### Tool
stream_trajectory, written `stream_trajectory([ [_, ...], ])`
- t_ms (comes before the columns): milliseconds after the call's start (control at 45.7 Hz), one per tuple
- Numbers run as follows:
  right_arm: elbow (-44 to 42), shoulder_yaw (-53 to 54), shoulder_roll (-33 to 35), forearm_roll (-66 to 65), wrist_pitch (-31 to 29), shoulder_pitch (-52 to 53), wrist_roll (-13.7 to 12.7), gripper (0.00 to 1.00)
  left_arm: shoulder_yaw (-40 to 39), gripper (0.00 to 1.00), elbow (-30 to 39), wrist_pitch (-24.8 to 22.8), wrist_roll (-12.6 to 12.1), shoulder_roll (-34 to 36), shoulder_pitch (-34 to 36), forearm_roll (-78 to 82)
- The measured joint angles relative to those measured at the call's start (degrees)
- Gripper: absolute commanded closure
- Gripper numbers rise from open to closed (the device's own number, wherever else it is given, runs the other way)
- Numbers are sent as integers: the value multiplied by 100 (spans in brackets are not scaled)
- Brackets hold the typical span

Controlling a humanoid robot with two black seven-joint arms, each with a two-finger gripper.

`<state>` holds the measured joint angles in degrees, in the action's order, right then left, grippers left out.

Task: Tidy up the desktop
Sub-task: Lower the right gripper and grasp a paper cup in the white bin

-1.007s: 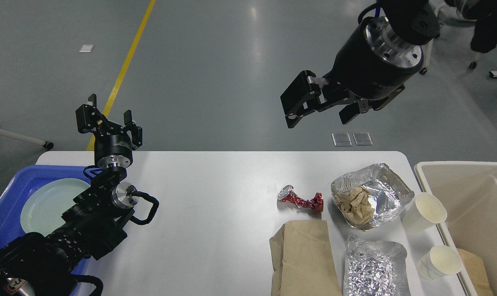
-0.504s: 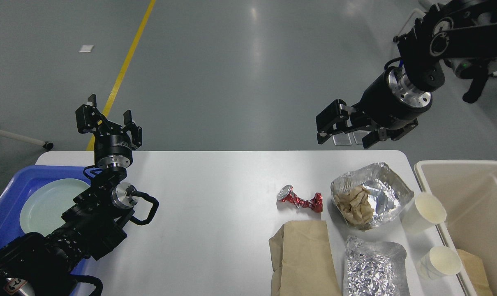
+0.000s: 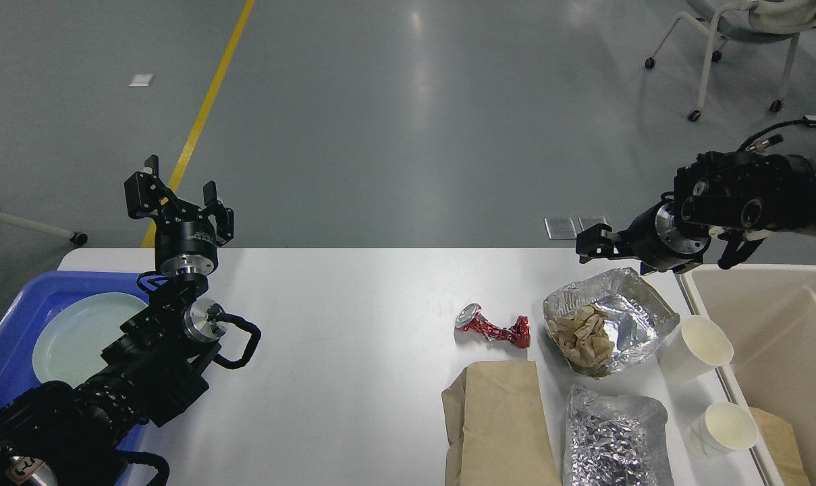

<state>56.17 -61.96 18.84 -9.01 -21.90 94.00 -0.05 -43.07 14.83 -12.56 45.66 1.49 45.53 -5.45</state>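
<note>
My right gripper [image 3: 586, 246] has dropped a long way and swung out to the right: a second ago it hung high above the floor past the far edge of the desktop [image 3: 354, 337], and now it sits low, just beyond that far edge and above the back rim of the open foil tray [image 3: 634, 310]. It has turned somewhat, but its fingers can still be told apart. My right arm now comes in flat from the right edge.
</note>
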Motion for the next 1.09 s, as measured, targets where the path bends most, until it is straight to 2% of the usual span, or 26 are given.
stream_trajectory([
  [460,-129,-591,48,-426,-209,-130,-21,0,0,0,0,0,0,0,0,0],
  [810,-377,-638,16,-1149,-150,-962,-31,1,0,0,3,0,0,0,0,0],
  [964,-589,-588,14,-1249,-122,-1249,-31,12,0,0,3,0,0,0,0,0],
  [1007,-629,-586,14,-1262,-122,-1307,-29,19,0,0,3,0,0,0,0,0],
  [1095,-678,-591,14,-1277,-136,-1375,-24,41,0,0,3,0,0,0,0,0],
])
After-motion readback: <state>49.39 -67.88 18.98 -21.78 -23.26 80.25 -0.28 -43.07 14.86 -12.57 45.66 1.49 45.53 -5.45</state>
